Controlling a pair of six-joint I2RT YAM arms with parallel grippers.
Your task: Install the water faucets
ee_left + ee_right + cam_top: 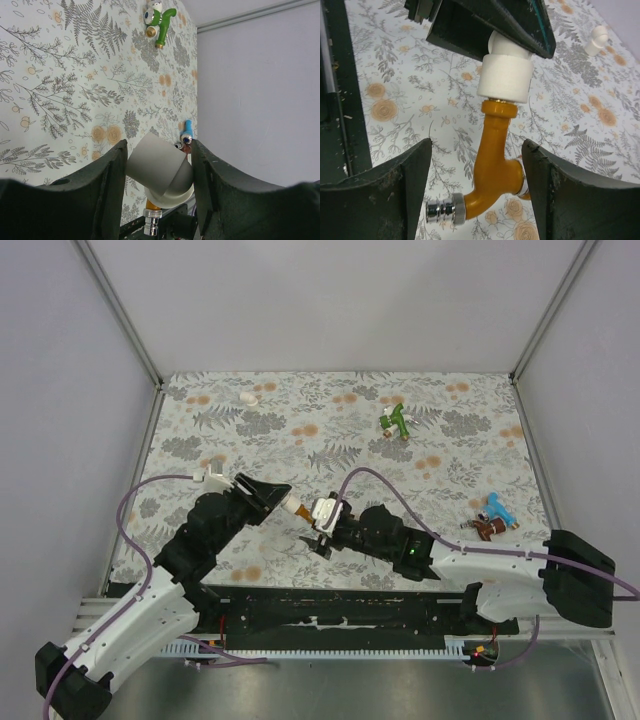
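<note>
Under me lies a tablecloth [450, 440] printed with grey ferns and orange blossoms. Up in the far left corner I can see a small white plastic elbow fitting [248, 397] on the cloth. Plain pale wall panels [330, 300] stand on three sides, with a silver aluminium post [118, 310] along the left seam. Nearest me runs a black rail [330, 610], then a dull metal sheet [350, 690].

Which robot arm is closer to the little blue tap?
Right. The right arm lies just on the near side of the blue faucet; the left arm is far off to its left.
</note>
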